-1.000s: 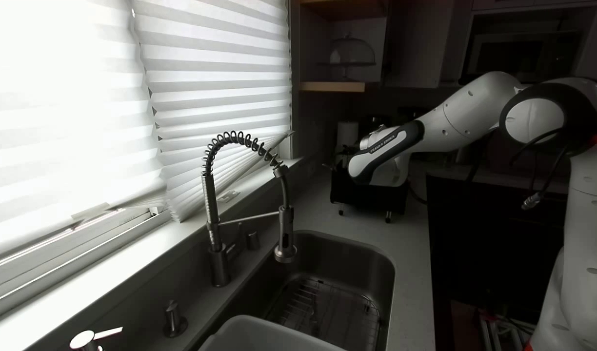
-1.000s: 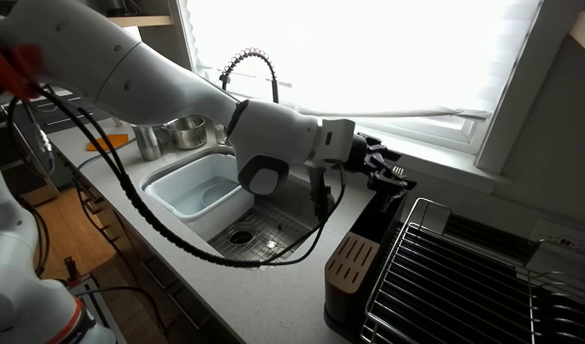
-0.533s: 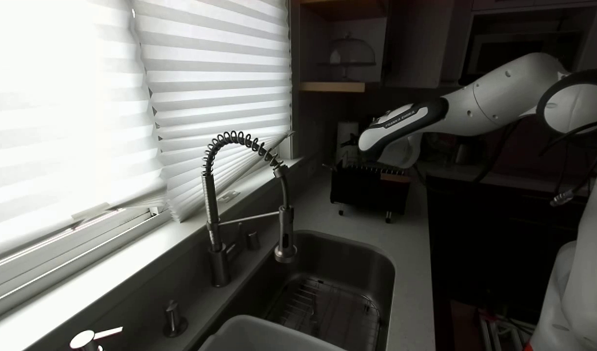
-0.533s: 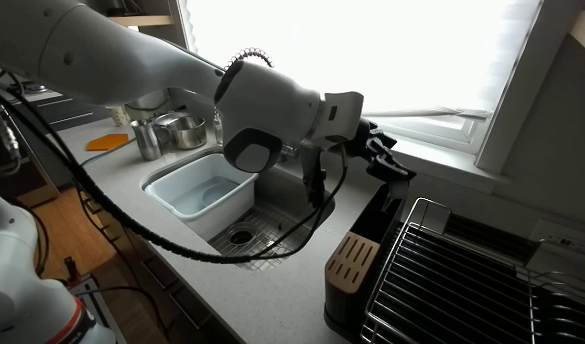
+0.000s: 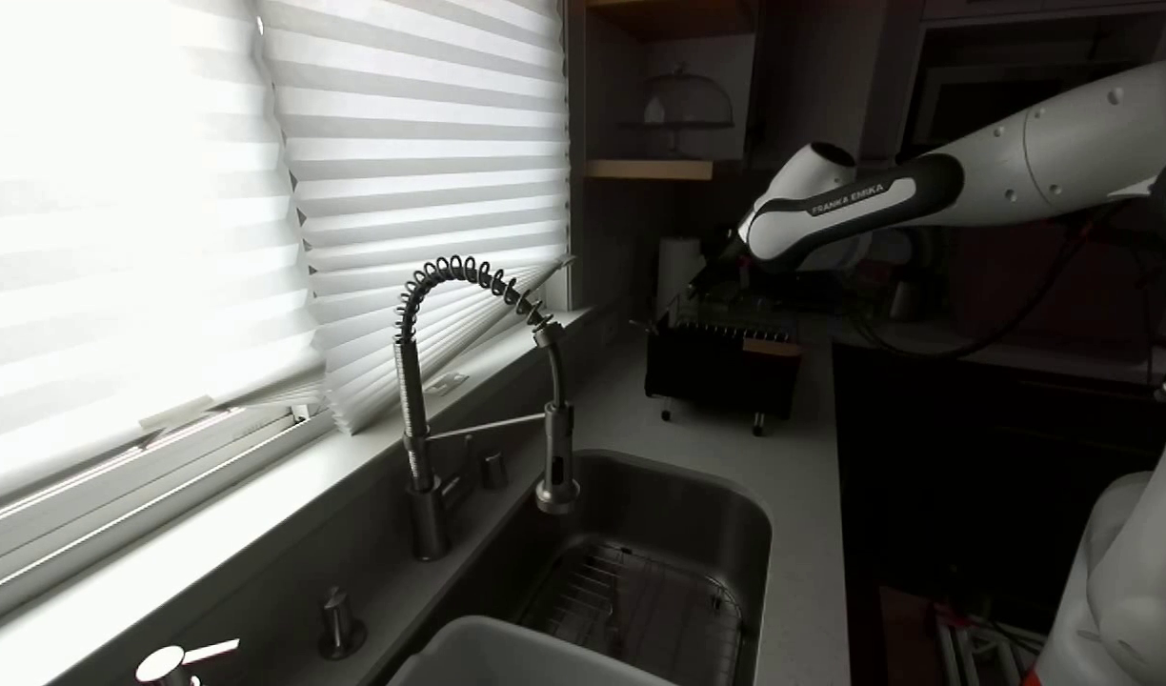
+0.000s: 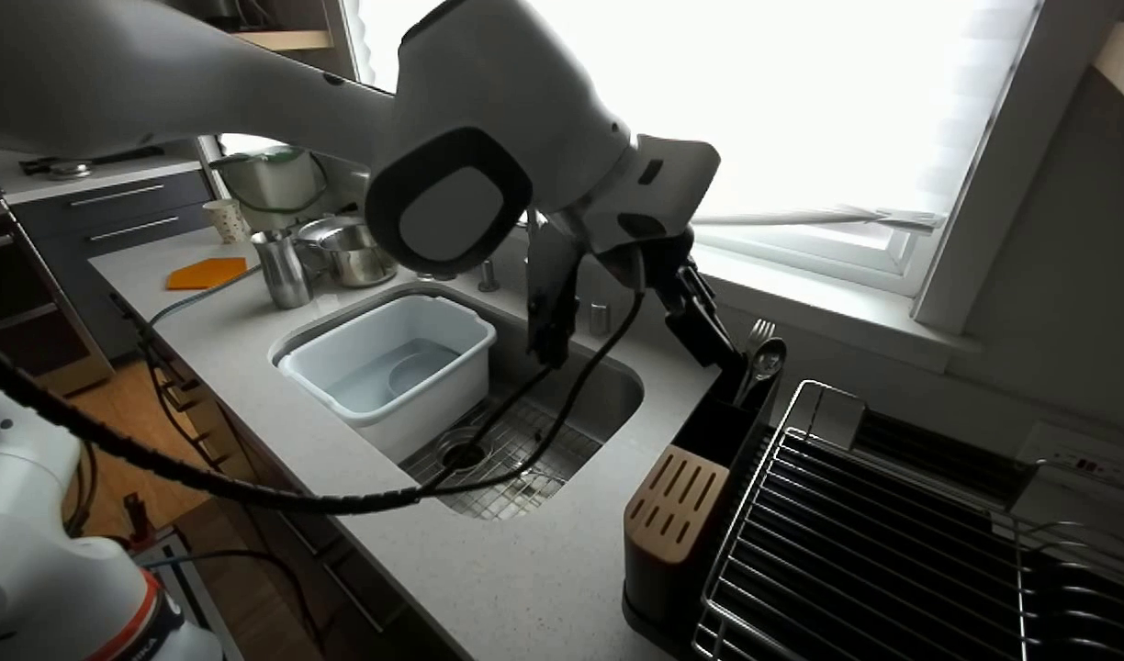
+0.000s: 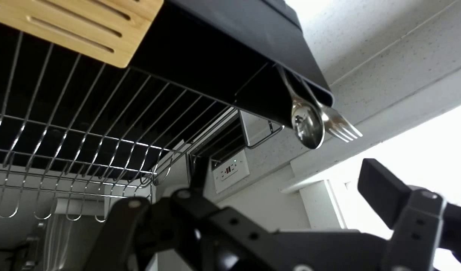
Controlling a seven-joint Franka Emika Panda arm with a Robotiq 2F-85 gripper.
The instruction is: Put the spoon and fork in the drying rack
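Observation:
The drying rack is black with silver wires; it shows in both exterior views (image 5: 721, 376) (image 6: 856, 542) and in the wrist view (image 7: 98, 124). Along its side is a black utensil holder (image 6: 649, 597). The spoon (image 6: 768, 356) and fork (image 6: 761, 332) stand tilted in the holder's compartment nearest the window, heads above the rim. In the wrist view the spoon (image 7: 307, 126) lies beside the fork (image 7: 338, 124), handles down in the dark compartment. My gripper (image 7: 290, 182) is open and empty, fingers wide apart. In an exterior view my gripper (image 6: 704, 321) is just above and beside the cutlery.
A slotted wooden insert (image 6: 677, 500) covers the holder's other end. The sink (image 6: 608, 422) holds a white tub (image 6: 433, 404). A tall coiled faucet (image 5: 407, 410) stands by the sink. The window sill (image 6: 801, 294) runs behind. Metal pots (image 6: 355, 262) stand beyond the sink.
The arm has risen and drawn back, and the gripper has tilted downward. The gripper has moved off the cutlery, so the spoon and fork heads now show clearly.

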